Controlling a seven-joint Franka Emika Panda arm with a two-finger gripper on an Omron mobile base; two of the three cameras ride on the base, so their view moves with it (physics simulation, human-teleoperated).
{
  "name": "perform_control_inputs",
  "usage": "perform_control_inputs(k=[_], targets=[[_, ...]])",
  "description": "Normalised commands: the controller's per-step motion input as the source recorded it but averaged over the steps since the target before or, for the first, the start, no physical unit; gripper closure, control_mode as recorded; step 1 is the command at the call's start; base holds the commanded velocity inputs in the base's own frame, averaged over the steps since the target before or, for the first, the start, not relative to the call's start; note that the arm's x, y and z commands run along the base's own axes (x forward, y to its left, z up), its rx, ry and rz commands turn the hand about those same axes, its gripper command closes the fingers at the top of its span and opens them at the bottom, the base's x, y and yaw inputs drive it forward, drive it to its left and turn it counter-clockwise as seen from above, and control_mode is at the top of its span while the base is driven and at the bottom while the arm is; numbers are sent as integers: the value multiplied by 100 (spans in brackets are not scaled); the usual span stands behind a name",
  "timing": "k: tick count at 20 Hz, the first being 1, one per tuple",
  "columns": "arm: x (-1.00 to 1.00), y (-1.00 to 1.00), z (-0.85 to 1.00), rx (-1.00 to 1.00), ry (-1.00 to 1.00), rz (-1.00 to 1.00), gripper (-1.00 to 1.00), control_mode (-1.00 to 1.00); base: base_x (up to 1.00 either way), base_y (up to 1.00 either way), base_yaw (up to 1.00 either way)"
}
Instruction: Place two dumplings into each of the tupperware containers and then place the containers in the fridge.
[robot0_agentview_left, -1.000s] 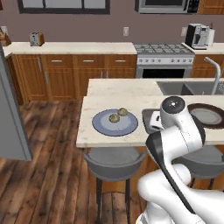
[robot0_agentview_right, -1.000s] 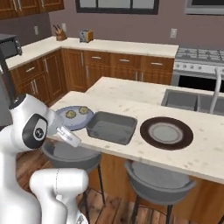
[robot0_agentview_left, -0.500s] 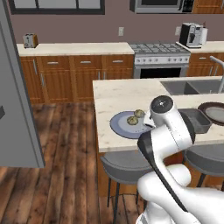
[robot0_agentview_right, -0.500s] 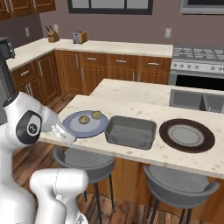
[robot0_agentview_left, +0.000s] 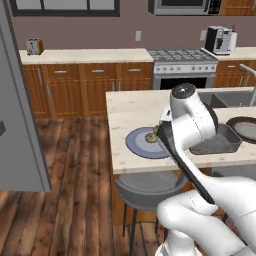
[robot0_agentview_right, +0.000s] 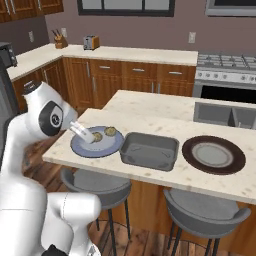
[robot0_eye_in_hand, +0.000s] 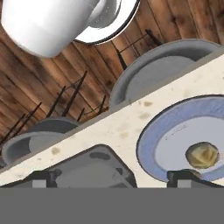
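Gripper (robot0_eye_in_hand: 112, 177): just the two dark fingertips (robot0_eye_in_hand: 183, 176) poke up at the bottom of the hand view, set wide apart with nothing between them, so it reads as open and empty. In the left base view the hand itself is hidden behind the arm's own links; can't make out the jaws there.

Directly ahead of the tips, over the island counter (robot0_eye_in_hand: 127, 124): the blue-grey plate (robot0_eye_in_hand: 151, 144) sits by one tip, cut off by the frame edge. One dumpling (robot0_eye_in_hand: 202, 155) on it, just beyond that tip. The right base view shows two dumplings (robot0_agentview_right: 110, 131) on the plate (robot0_agentview_right: 82, 147), side by side near its middle; one is right at the gripper's fingertips. Left base view gives one dumpling (robot0_agentview_left: 150, 136) clearly, the second mostly blocked by the arm.

Near the other tip: a tupperware container (robot0_eye_in_hand: 94, 168), cropped at the bottom of the hand view. In the right base view the tub (robot0_agentview_right: 149, 150) sits just beside the plate, touching or nearly so, and looks empty. Left base view: tub (robot0_agentview_left: 216, 142) half hidden behind the arm.

Past the tub, farther from the gripper: dark brown plate (robot0_agentview_right: 213, 154), contents unclear, looks bare.

Below the counter edge: grey stools (robot0_eye_in_hand: 164, 65) on the wood floor.

Fridge (robot0_agentview_left: 17, 115): well off to the side of the gripper, cut off by the left base view's edge, only a flat grey panel visible.
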Motion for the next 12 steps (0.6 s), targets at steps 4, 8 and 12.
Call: perform_control_inputs(k=[4,8,12], targets=[[51,6,-5,6,8,35,-100,-100,0,0,0],[55,16,-38,8,0,30,-100,-100,0,0,0],[45,26,-59,7,0,11,-100,-100,0,0,0]])
